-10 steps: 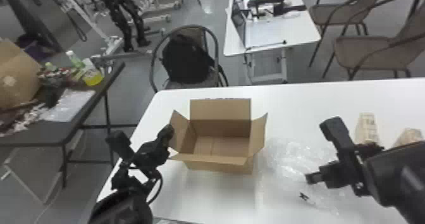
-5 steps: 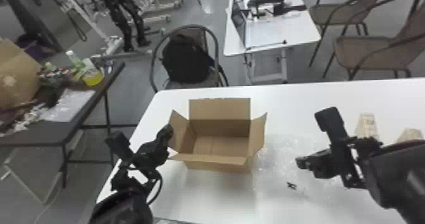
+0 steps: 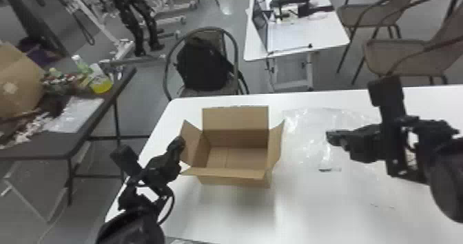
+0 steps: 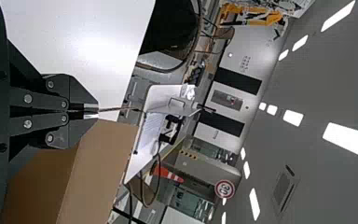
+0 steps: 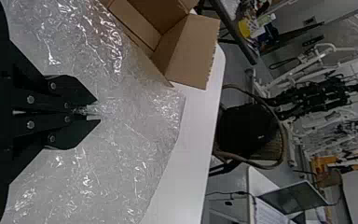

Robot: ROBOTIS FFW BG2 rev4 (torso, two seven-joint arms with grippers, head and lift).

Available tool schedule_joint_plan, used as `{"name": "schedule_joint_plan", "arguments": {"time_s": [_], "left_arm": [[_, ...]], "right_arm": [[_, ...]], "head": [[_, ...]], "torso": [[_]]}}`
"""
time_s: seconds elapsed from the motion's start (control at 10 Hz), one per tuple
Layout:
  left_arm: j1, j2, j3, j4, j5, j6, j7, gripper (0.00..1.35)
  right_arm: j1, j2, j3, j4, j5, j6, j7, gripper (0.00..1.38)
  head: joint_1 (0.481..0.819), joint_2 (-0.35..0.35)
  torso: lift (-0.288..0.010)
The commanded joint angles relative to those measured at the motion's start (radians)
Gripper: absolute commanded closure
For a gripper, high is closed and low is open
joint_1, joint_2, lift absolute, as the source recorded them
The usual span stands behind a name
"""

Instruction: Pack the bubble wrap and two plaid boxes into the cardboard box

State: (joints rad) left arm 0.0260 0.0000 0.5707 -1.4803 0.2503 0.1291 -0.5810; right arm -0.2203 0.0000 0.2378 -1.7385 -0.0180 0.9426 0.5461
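Observation:
The cardboard box point(image 3: 237, 157) stands upright on the table with its flaps spread. At its left side, my left gripper point(image 3: 179, 144) is shut on the left flap; in the left wrist view a thin brown edge runs out of the left gripper point(image 4: 91, 110). Right of the box, my right gripper point(image 3: 330, 138) holds the bubble wrap point(image 3: 303, 140) above the table. The right wrist view has the right gripper point(image 5: 92, 112) shut on a gathered bit of the bubble wrap point(image 5: 121, 149), whose sheet spreads on both sides and reaches the box's flap.
The white table point(image 3: 310, 209) extends in front of the box and to its right. Behind it stand a chair with a black backpack point(image 3: 203, 65) and a second white table point(image 3: 292, 36). A dark side table point(image 3: 51, 146) is at the left.
My right gripper has moved up and toward the box, drawing the bubble wrap with it. The left arm and the box have stayed nearly still.

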Motion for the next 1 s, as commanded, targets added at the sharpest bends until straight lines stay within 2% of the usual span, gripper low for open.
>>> {"name": "schedule_joint_plan", "arguments": {"time_s": [0.0,0.1,0.2,0.3,0.4,0.6,0.7,0.9], "left_arm": [[0.003,-0.003,0.001,-0.002,0.006,-0.005,0.003,1.21],[0.005,-0.003,0.000,-0.002,0.006,-0.014,0.009,1.21],[0.009,-0.003,-0.014,-0.005,0.004,-0.028,0.044,1.21],[0.028,-0.003,-0.040,-0.020,0.018,-0.043,0.118,1.21],[0.048,-0.003,-0.075,-0.028,0.044,-0.069,0.179,1.21],[0.065,-0.003,-0.135,-0.026,0.069,-0.079,0.230,1.21],[0.068,-0.003,-0.160,-0.026,0.081,-0.079,0.245,1.21],[0.071,-0.003,-0.201,-0.026,0.107,-0.088,0.274,1.21]], "right_arm": [[0.019,0.001,-0.054,-0.147,-0.002,0.015,0.000,1.28],[0.007,-0.003,-0.064,-0.168,-0.056,0.022,0.002,1.28],[-0.014,-0.026,-0.054,-0.147,-0.146,0.015,0.002,1.28],[-0.036,-0.041,-0.020,-0.113,-0.200,-0.019,0.002,1.28],[-0.057,-0.041,0.011,-0.049,-0.273,-0.093,0.012,1.28],[-0.125,-0.026,0.071,0.019,-0.290,-0.134,0.075,1.28],[-0.165,-0.003,0.089,0.070,-0.293,-0.143,0.120,1.28],[-0.271,0.001,0.166,0.270,-0.372,-0.217,0.166,1.28]], "head": [[0.695,0.350],[0.695,0.350],[0.695,0.350],[0.695,0.350],[0.695,0.350],[0.691,0.350],[0.687,0.350],[0.678,0.350]], "torso": [[-0.050],[-0.050],[-0.050],[-0.050],[-0.050],[-0.050],[-0.050],[-0.050]]}}
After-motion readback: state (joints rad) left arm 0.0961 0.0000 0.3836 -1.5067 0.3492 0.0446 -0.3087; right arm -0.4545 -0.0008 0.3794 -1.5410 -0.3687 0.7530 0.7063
